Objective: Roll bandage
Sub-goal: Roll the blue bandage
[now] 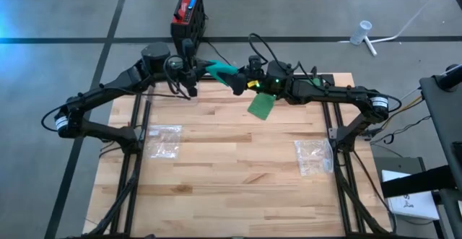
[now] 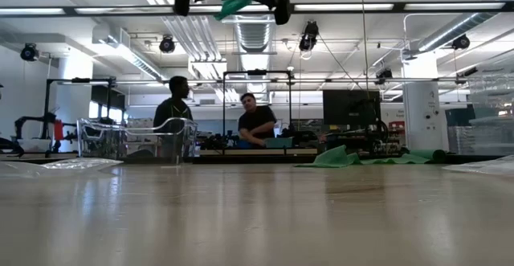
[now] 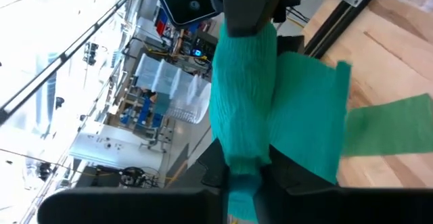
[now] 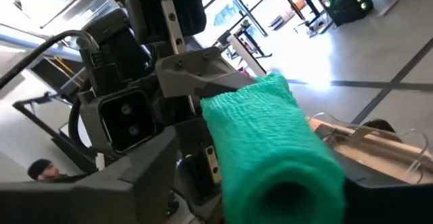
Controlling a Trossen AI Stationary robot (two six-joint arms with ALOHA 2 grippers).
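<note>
My green bandage (image 1: 225,73) hangs above the table's far edge, partly rolled into a crinkled tube lying roughly level, with a loose flat tail (image 1: 260,107) drooping, apparently clear of the wood.

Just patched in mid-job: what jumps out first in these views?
The green bandage, held up in the air between both hands over the table's far edge, its loose tail hanging toward the wood. The left hand is shut on one end; the right hand is at the rolled part. Two clear plastic bags lie on the table nearer the front.
</note>
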